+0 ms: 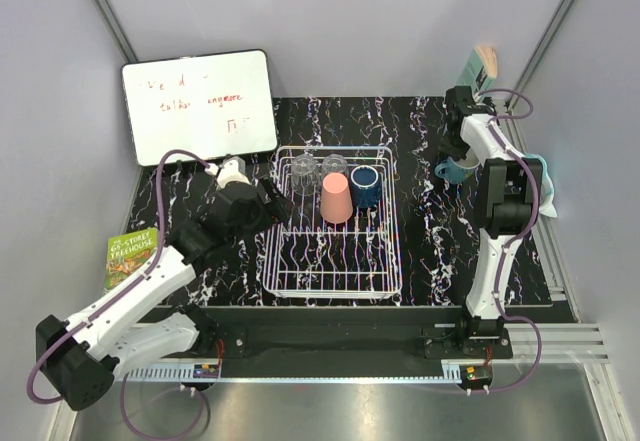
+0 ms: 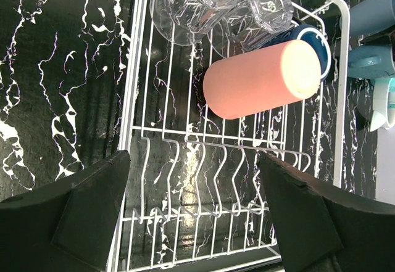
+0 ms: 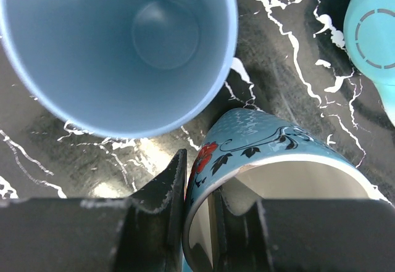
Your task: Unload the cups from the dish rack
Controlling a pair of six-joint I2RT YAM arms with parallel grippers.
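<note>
The white wire dish rack (image 1: 335, 271) holds two clear glasses (image 1: 303, 173) (image 1: 334, 166), a salmon-pink tumbler (image 1: 337, 198) and a dark navy mug (image 1: 365, 186) at its far end. My left gripper (image 2: 194, 210) hangs open over the rack's left side, short of the tumbler (image 2: 262, 81), with nothing between its fingers. To the right of the rack, my right gripper (image 3: 200, 189) is shut on the rim of a light blue flowered mug (image 3: 271, 142), one finger inside it and one outside. A plain light blue mug (image 3: 117, 44) stands upright just beside it.
A whiteboard (image 1: 200, 106) leans at the back left and a green book (image 1: 130, 256) lies at the left edge. Teal headphones (image 3: 373, 37) lie close to the two blue mugs, on the right. A teal box (image 1: 480, 66) stands at the back right.
</note>
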